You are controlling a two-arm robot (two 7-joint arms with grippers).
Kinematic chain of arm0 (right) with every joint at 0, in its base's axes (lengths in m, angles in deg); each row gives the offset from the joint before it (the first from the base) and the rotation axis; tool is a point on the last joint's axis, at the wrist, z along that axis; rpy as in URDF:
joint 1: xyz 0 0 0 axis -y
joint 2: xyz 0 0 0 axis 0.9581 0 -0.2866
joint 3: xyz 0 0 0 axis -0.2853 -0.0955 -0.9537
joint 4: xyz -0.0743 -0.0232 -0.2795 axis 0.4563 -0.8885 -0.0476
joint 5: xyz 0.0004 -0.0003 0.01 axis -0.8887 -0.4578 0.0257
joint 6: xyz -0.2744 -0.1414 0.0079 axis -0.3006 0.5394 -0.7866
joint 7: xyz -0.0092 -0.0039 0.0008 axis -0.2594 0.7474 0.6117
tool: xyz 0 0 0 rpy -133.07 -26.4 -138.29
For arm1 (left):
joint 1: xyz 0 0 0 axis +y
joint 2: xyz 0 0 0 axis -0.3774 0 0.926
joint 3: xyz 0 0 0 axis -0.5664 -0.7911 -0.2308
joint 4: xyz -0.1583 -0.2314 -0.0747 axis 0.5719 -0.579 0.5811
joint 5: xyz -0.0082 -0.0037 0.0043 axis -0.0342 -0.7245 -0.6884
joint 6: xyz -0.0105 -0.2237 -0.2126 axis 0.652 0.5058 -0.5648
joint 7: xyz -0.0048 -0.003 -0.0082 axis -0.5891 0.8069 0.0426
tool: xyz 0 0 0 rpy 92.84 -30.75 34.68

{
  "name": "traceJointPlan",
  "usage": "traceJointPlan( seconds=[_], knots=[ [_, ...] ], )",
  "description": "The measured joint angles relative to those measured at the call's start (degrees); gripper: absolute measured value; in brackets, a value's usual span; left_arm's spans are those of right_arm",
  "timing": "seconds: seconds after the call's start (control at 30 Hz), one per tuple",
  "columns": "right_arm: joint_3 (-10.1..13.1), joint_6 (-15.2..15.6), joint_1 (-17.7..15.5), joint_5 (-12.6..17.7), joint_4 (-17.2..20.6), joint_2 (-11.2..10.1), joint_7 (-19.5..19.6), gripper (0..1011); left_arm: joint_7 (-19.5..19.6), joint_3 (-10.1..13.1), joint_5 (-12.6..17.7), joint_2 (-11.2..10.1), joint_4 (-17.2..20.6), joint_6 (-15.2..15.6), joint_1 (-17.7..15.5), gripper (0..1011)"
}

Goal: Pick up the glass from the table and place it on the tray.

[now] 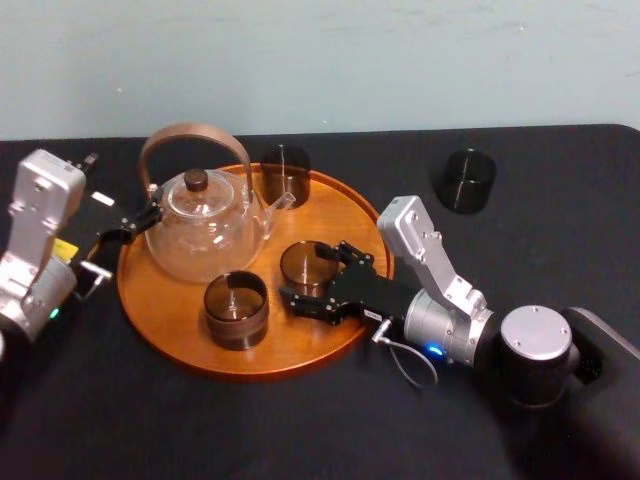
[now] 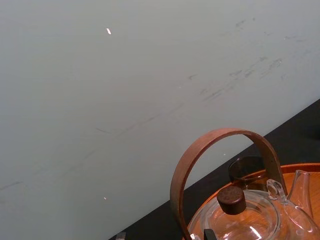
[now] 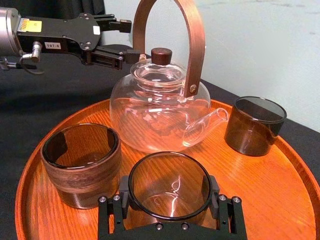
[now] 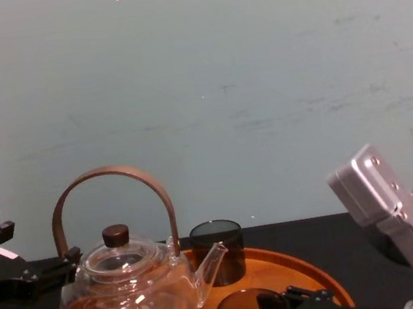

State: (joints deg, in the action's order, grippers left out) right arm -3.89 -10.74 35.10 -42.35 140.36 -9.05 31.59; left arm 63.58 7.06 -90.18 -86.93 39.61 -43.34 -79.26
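Standing upright on the tray (image 1: 180, 335), mouth up, the glass (image 1: 303, 262) is clamped by the right hand (image 1: 318, 276); left hand (image 3: 127, 39) gapes nearby.

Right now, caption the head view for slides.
Right gripper grips a glass on the tray; left gripper open by the teapot; spare glass on table.

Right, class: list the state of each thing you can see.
Teapot: upright on tray, lid on.
Gripped glass: upright on tray.
Front glass: upright, empty.
Back glass: upright.
Lone glass: upright on table.
Right end effector: shut on gripped glass.
Left end effector: open by teapot.
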Motion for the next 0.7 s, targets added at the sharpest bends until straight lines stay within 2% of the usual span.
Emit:
traceJointPlan(
  seconds=[0.33, 0.5, 0.7],
  knots=[
    [0.02, 0.06, -0.02, -0.08, 0.03, -0.03, -0.01, 907, 0.0, 0.0, 0.0, 0.0, 0.0, 0.0, 0.0, 1010],
    [0.02, 0.25, -0.06, -0.18, 0.01, -0.08, -0.01, 1002, 0.0, 0.0, 0.0, 0.0, 0.0, 0.0, 0.0, 1010],
    [0.26, 0.25, -0.33, 0.2, 0.26, -0.24, -0.01, 1002, 0.0, 0.0, 0.0, 0.0, 0.01, 0.0, 0.0, 1010]
  ],
)
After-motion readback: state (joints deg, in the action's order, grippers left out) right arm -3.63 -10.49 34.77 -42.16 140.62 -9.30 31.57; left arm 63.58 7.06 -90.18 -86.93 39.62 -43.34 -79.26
